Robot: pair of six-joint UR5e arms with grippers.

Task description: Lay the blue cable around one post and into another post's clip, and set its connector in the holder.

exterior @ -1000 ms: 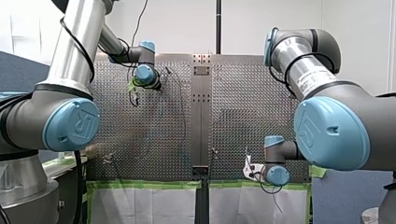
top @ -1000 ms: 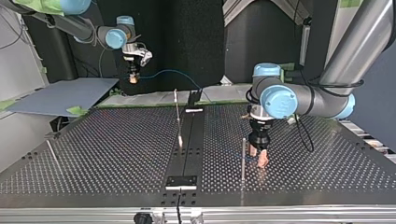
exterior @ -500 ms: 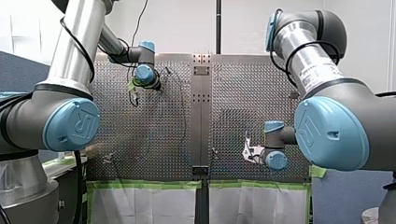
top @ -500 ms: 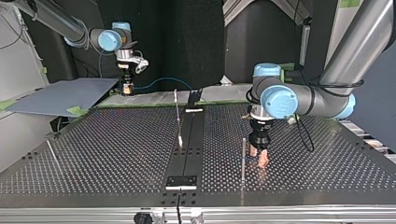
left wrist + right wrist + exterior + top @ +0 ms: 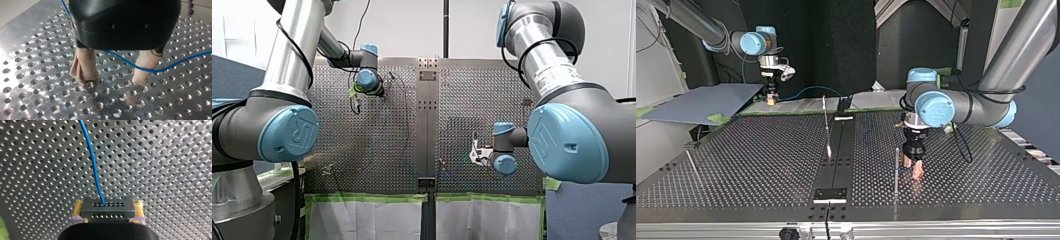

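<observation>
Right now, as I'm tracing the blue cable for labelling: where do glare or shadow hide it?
Left wrist view: glare whitens the table beside my left gripper, yet the blue cable stands out. Right wrist view: sheen bands on the table, cable plain above the connector. Top view: it shows mainly against the dark backdrop. Front view: a thin dark line.

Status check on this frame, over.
Right gripper shut on connector, blue cable leading out ahead. Left gripper open, fingertips near the table, cable passing between them. Nothing seen blocking either arm.
</observation>
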